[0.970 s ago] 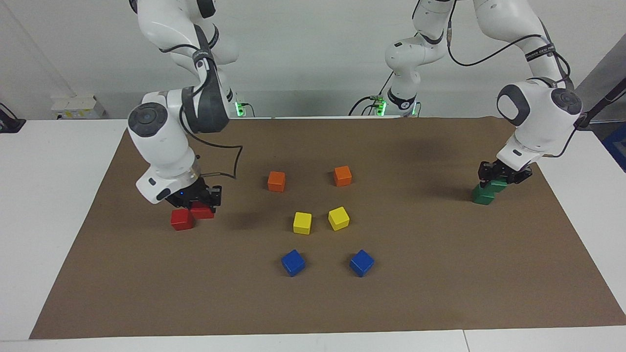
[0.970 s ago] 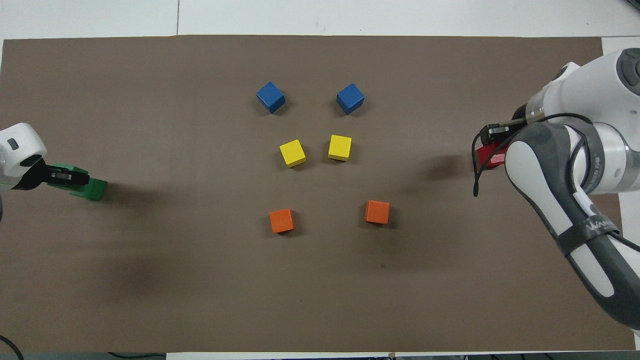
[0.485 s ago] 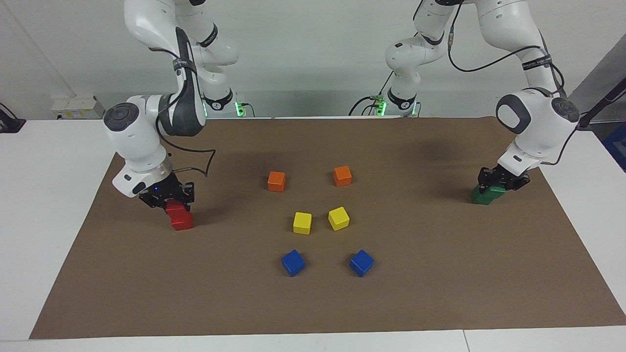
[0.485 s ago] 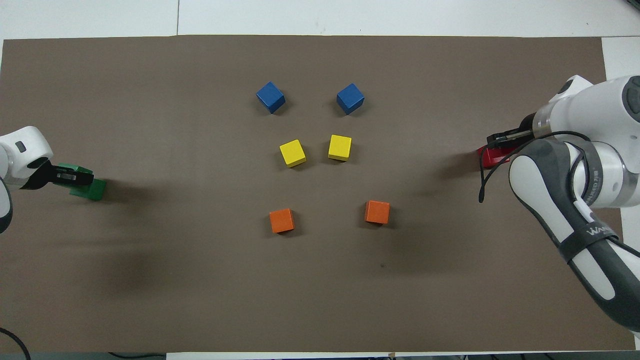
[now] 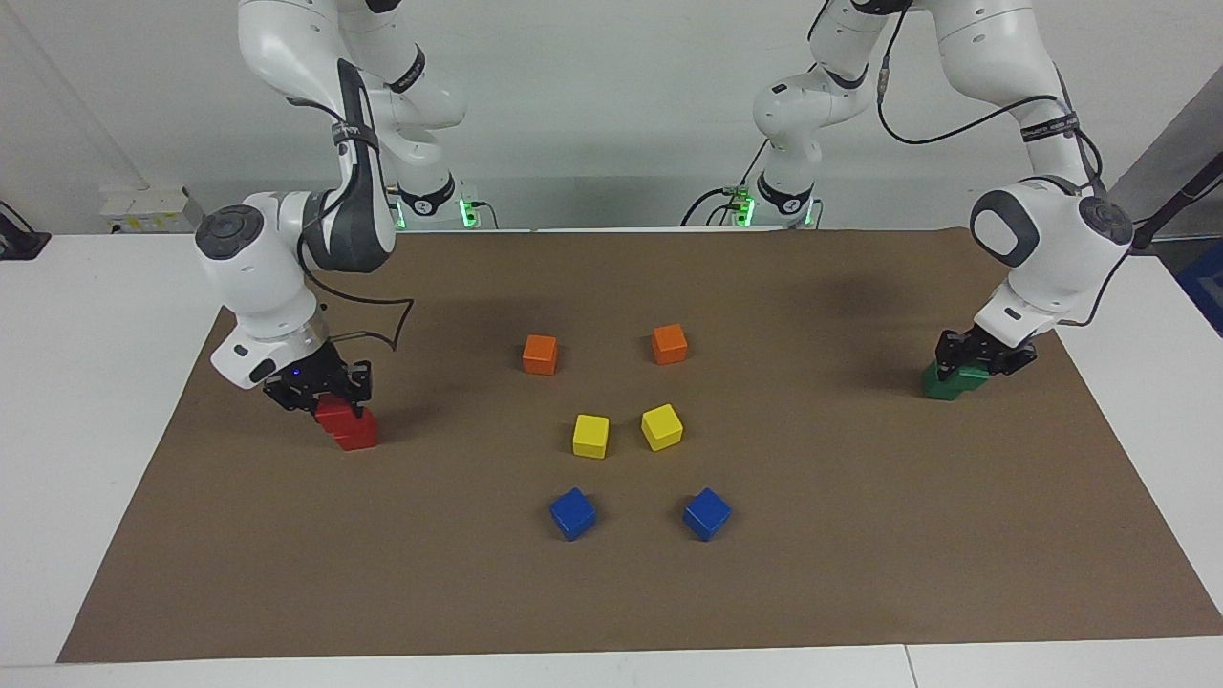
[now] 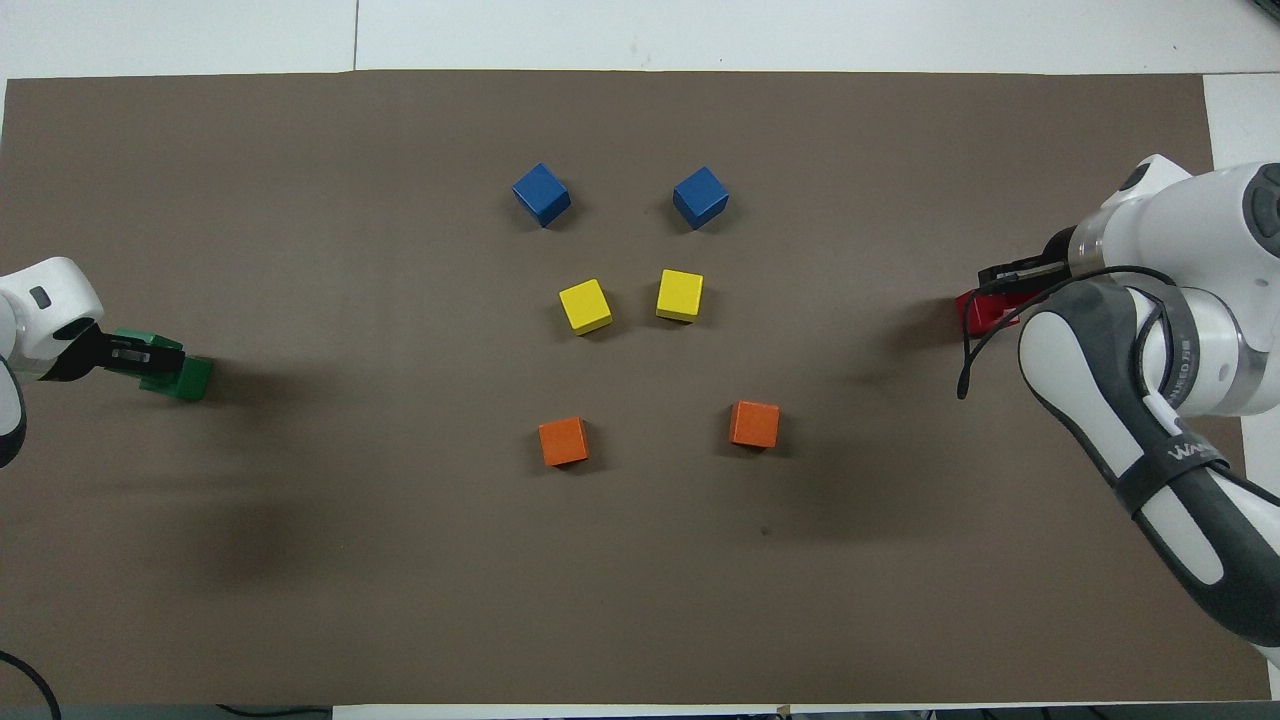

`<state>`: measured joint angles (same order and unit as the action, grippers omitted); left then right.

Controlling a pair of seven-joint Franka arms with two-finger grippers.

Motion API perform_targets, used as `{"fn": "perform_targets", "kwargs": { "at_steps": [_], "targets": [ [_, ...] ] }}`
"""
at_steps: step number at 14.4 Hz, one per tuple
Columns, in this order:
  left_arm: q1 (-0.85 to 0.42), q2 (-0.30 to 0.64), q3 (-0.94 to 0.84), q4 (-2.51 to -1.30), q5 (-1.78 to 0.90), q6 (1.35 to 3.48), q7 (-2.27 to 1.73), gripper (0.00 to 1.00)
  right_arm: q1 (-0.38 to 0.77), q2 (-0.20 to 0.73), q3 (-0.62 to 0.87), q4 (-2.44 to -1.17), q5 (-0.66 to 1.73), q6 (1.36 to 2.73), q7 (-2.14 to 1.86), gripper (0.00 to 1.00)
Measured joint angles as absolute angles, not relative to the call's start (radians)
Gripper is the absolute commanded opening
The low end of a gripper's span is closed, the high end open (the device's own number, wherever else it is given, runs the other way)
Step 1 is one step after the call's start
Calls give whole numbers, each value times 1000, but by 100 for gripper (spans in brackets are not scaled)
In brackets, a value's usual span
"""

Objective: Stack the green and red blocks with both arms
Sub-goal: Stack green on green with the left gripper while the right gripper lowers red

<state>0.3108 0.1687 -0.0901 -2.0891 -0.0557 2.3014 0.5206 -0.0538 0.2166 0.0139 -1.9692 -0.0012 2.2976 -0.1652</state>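
Right gripper (image 5: 320, 399) grasps a glossy red cube (image 5: 334, 413) over another red cube (image 5: 356, 432); left gripper (image 5: 984, 358) grasps a green cube (image 5: 973, 375) over another green cube (image 5: 944, 384), near the mat's (image 5: 611, 592) edge.

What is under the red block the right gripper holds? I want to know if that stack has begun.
A second red block on the mat. The held red block sits off-centre over it; the right gripper hides any contact.

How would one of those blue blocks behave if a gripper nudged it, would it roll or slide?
The blue block is a cube sitting flat on the brown mat, so it would probably slide or turn, not roll. Its hard-looking, slightly glossy faces suggest it stays stiff but could slip in a loose pinch. Being low and squat, it seems unlikely to tip.
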Motion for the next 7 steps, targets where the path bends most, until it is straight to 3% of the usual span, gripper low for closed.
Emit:
{"fn": "perform_targets", "kwargs": {
  "at_steps": [4, 5, 6, 7],
  "targets": [
    [311, 169, -90, -2099, -56, 2319, 534, 0, -54, 222, 14, -1970, -1, 2299, -165, 0],
    [311, 168, -90, -2101, -56, 2324, 543, 24, -54, 222, 15, -1971, -1, 2299, -165, 0],
    [311, 168, -90, -2101, -56, 2324, 550, 78, -54, 222, 15, -1974, -1, 2299, -165, 0],
    [311, 168, -90, -2102, -57, 2325, 553, 100, -54, 222, 16, -1976, -1, 2299, -165, 0]
  ]
}}
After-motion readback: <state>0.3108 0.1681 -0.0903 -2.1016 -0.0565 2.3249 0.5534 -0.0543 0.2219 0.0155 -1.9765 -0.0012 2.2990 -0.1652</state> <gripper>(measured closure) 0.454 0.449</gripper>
